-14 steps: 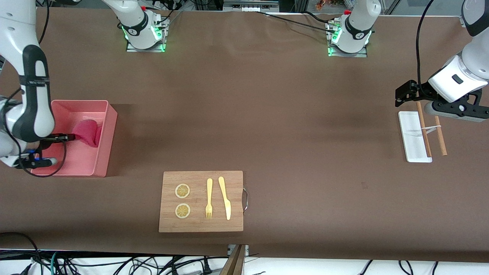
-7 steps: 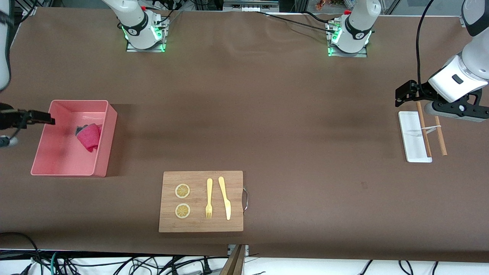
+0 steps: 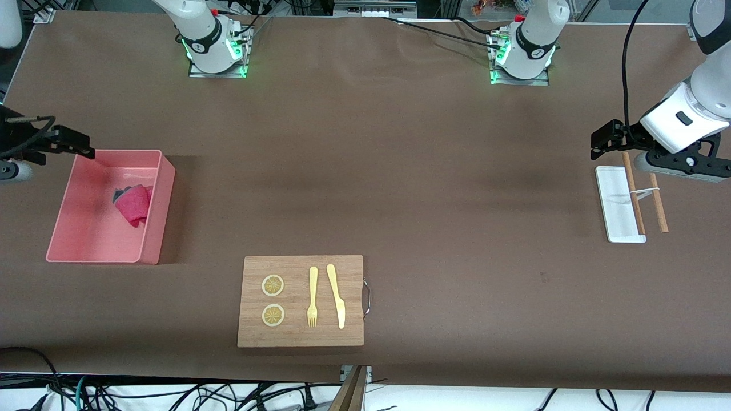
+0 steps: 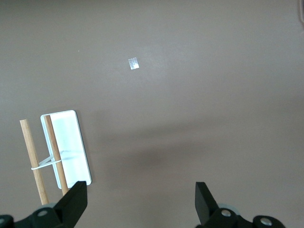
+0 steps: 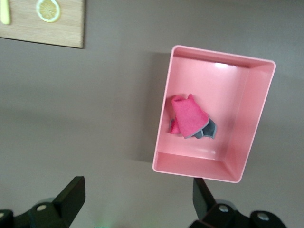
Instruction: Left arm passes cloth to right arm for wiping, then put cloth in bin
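Observation:
The salmon-pink bin (image 3: pixel 85 228) stands at the right arm's end of the table. Inside it the cloth (image 3: pixel 134 205) lies crumpled, magenta with a grey patch showing, against the wall that faces the table's middle. My right gripper (image 3: pixel 80 145) hangs open and empty in the air above the bin's corner farthest from the front camera. The right wrist view looks down on the bin (image 5: pixel 237 118) and the cloth (image 5: pixel 189 118) past the open right gripper (image 5: pixel 137 190). My left gripper (image 3: pixel 606 140) waits open and empty over the table at the left arm's end (image 4: pixel 140 190).
A wooden board (image 3: pixel 301 331) with two lemon slices, a yellow fork and a yellow knife lies near the front edge. A small white tray (image 3: pixel 614 200) with two wooden sticks (image 3: pixel 634 194) lies under the left arm. A small shiny scrap (image 4: pixel 133 63) lies on the tablecloth.
My right gripper opened and let go of the cloth, which now lies in the bin. It then rose and drew back toward the bin's corner nearer the bases. The left arm stayed still.

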Robot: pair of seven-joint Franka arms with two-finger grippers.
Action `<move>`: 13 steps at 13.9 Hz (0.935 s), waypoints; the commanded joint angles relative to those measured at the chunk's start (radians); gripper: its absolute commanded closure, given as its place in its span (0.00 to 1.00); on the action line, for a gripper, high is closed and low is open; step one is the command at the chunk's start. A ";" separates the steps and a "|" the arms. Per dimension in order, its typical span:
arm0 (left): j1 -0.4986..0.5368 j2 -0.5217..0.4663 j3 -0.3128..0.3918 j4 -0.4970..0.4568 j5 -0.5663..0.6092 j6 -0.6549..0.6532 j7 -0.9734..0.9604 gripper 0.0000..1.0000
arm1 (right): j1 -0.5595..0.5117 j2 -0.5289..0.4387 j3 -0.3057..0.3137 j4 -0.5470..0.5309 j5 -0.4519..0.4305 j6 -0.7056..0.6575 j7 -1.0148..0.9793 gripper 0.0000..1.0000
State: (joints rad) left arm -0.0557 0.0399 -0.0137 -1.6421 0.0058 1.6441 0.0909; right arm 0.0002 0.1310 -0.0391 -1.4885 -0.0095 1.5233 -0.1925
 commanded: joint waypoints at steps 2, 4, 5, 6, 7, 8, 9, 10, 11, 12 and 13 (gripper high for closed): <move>-0.003 -0.009 0.001 0.010 0.017 -0.017 -0.006 0.00 | -0.009 -0.066 0.011 -0.029 -0.014 0.006 0.009 0.00; -0.003 -0.009 0.001 0.010 0.016 -0.017 -0.006 0.00 | -0.011 -0.105 0.011 -0.030 -0.013 0.006 0.010 0.00; -0.003 -0.009 0.001 0.010 0.016 -0.017 -0.006 0.00 | -0.012 -0.106 0.010 -0.032 -0.015 0.005 0.010 0.00; -0.003 -0.009 0.001 0.010 0.016 -0.017 -0.006 0.00 | -0.017 -0.108 0.010 -0.033 -0.015 -0.014 0.012 0.00; -0.003 -0.009 0.001 0.010 0.016 -0.017 -0.006 0.00 | -0.019 -0.117 0.010 -0.038 -0.015 -0.047 0.036 0.00; -0.003 -0.009 0.001 0.010 0.016 -0.017 -0.006 0.00 | -0.019 -0.119 0.010 -0.039 -0.014 -0.061 0.100 0.00; -0.003 -0.009 0.001 0.010 0.016 -0.017 -0.006 0.00 | -0.019 -0.119 0.011 -0.039 -0.012 -0.063 0.157 0.00; -0.003 -0.009 0.001 0.010 0.016 -0.017 -0.006 0.00 | -0.019 -0.117 0.013 -0.039 -0.012 -0.063 0.171 0.00; -0.003 -0.009 0.001 0.010 0.016 -0.018 -0.006 0.00 | -0.017 -0.114 0.013 -0.038 -0.012 -0.063 0.170 0.00; -0.003 -0.009 0.001 0.010 0.016 -0.017 -0.006 0.00 | -0.017 -0.107 0.013 -0.033 -0.013 -0.064 0.170 0.00; -0.003 -0.009 0.001 0.010 0.016 -0.017 -0.006 0.00 | -0.016 -0.103 0.012 -0.029 -0.014 -0.064 0.170 0.00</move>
State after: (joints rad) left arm -0.0557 0.0399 -0.0136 -1.6420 0.0058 1.6441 0.0909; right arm -0.0115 0.0359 -0.0355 -1.5110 -0.0110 1.4658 -0.0433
